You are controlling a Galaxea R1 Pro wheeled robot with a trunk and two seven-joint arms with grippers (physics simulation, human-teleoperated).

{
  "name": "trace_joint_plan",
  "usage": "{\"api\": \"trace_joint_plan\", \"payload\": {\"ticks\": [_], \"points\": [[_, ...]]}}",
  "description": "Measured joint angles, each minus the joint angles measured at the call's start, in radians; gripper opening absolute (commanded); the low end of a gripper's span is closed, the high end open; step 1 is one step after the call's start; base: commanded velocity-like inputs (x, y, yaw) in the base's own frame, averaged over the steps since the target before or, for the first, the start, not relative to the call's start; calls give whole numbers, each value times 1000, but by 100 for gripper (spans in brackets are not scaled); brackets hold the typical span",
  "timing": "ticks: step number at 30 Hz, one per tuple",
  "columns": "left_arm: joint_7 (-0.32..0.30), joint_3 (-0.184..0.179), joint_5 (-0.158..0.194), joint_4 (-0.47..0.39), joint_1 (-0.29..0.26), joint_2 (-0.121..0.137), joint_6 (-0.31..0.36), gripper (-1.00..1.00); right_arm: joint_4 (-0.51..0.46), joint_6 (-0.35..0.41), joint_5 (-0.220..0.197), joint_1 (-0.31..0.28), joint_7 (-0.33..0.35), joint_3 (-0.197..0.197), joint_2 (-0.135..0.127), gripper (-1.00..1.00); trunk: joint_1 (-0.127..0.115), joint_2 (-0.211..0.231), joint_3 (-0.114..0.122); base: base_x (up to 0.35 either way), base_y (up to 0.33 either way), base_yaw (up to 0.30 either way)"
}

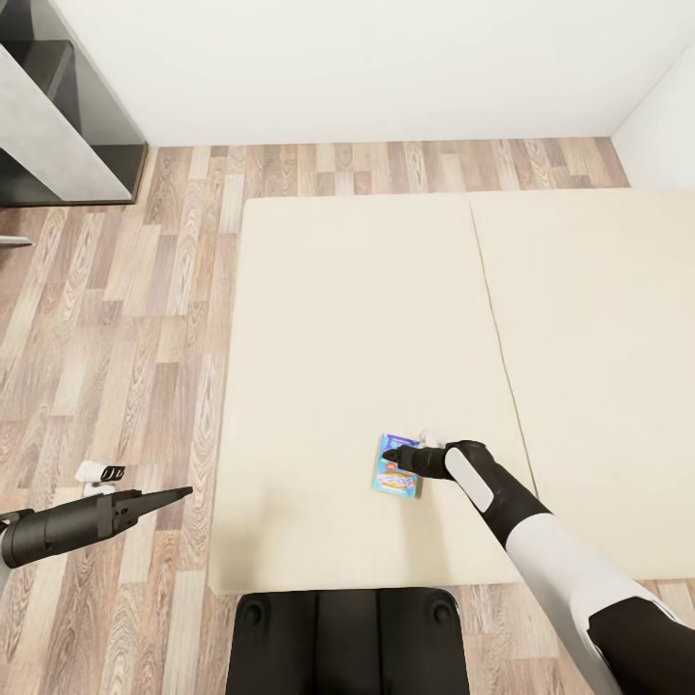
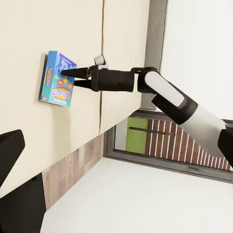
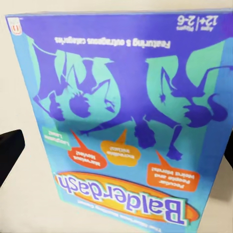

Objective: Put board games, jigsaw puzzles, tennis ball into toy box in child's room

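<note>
One blue board game [image 1: 401, 480] printed "Balderdash" lies flat near the front edge of the beige bed [image 1: 357, 319]. It also shows in the left wrist view [image 2: 57, 90] and close up in the right wrist view [image 3: 121, 121]. My right gripper [image 1: 389, 456] [image 2: 65, 77] hovers open right over the box, and one of its fingers [image 3: 9, 155] sits at the box's side. My left gripper [image 1: 183, 494] hangs open over the floor left of the bed, holding nothing. The table, toy box, jigsaw puzzles and tennis ball are out of view.
A dark grey shelf unit [image 1: 58, 116] stands at the far left against the white wall. Wood-plank floor [image 1: 116, 338] runs along the bed's left side and far end. My black base [image 1: 347, 637] touches the bed's front edge. A seam [image 1: 492, 309] splits the mattress.
</note>
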Motion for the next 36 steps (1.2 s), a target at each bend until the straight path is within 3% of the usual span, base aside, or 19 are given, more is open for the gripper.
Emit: {"api": "trace_joint_plan", "payload": {"ticks": [8,36], "points": [[0,0,0,0,0,0,0,100,-8,-11,3,-1,-1,1,15,100,0,0,0,0,0,0],[0,0,0,0,0,0,0,100,-2,-21,5,-16,-2,5,28,100,0,0,0,0,13,0]]}}
